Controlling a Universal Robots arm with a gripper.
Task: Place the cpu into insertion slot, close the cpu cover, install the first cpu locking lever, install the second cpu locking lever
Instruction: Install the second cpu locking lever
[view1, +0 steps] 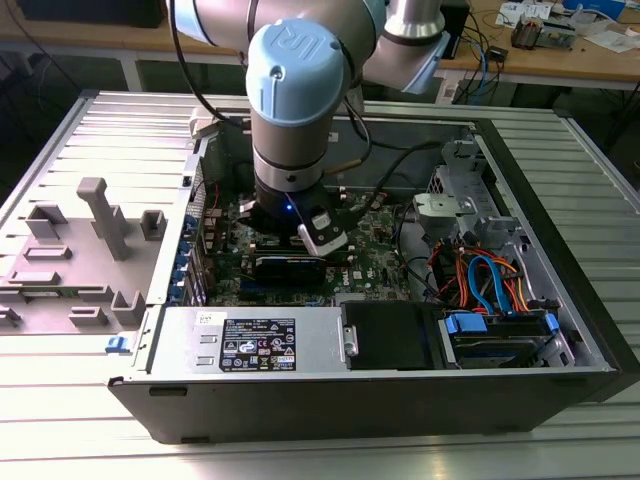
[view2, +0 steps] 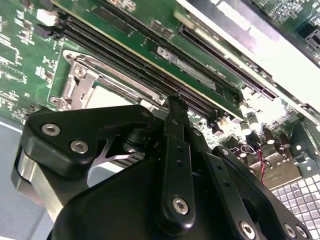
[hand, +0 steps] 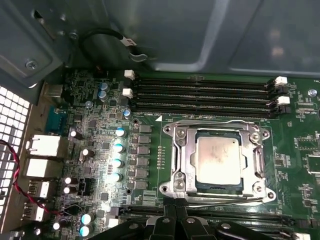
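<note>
One robot arm (view1: 300, 90) reaches down into an open computer case (view1: 560, 300) that lies on its side on a ribbed metal table (view1: 80, 380). In the exterior view, you see the arm's wrist low over the green motherboard (view1: 385, 265), near the middle of the case.

In the first wrist view, the cpu (hand: 219, 159) sits flat inside the insertion slot (hand: 218, 192), its dull silver top facing up. The cpu cover (hand: 182, 160) is lowered around it, so the chip shows through the square hole in the frame. A thin wire lever (hand: 220, 201) runs along the slot's edge nearest the gripper. Long black memory slots (hand: 200, 92) lie on the far side of the slot.

The gripper (hand: 175, 212) hangs just beside the slot's edge, its black fingers (hand: 167, 220) drawn close together with nothing visible between them. In the second wrist view, one finger (view2: 175, 150) points down beside the slot's metal frame (view2: 80, 82).
</note>
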